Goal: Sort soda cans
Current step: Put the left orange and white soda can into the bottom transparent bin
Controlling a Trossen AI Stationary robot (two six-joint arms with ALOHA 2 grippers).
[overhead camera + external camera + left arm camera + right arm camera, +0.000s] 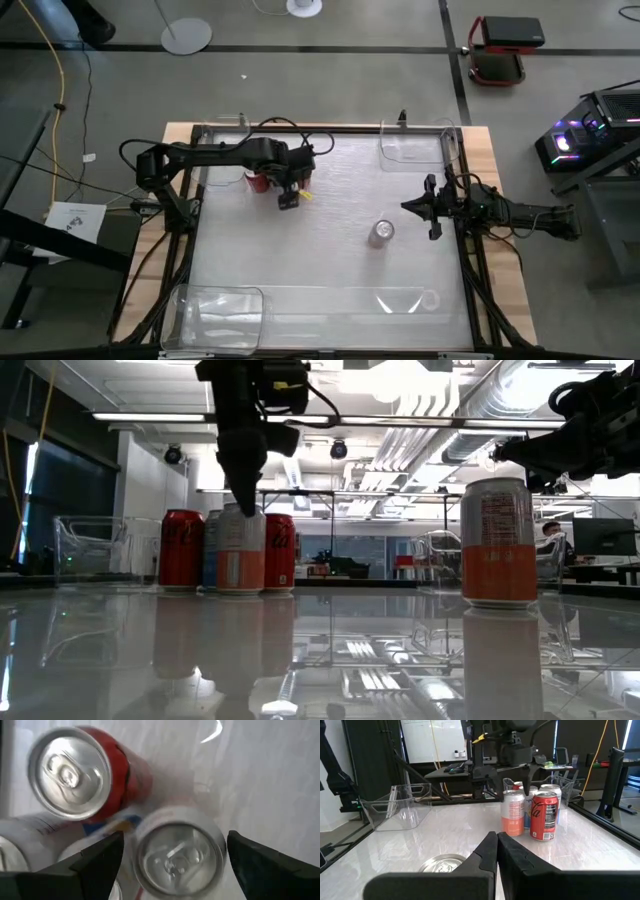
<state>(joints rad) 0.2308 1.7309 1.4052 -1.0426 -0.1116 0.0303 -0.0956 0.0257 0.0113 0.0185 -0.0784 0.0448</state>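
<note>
A: Overhead, left gripper [172,857] spread wide around a silver can [177,855], at the cluster's six o'clock edge.
B: Risk: fingers likely nudge the neighbouring red can [82,772]. Right gripper [496,851] closed, empty, near the lone can [381,232].

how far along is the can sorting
Barely begun. Done: nothing visibly sorted; the far-right bin and near-left bin look empty. In hand: the left gripper, open, straddles a silver can in the cluster beside a red can. Left: that cluster, plus the lone can beside the shut right gripper.
</note>
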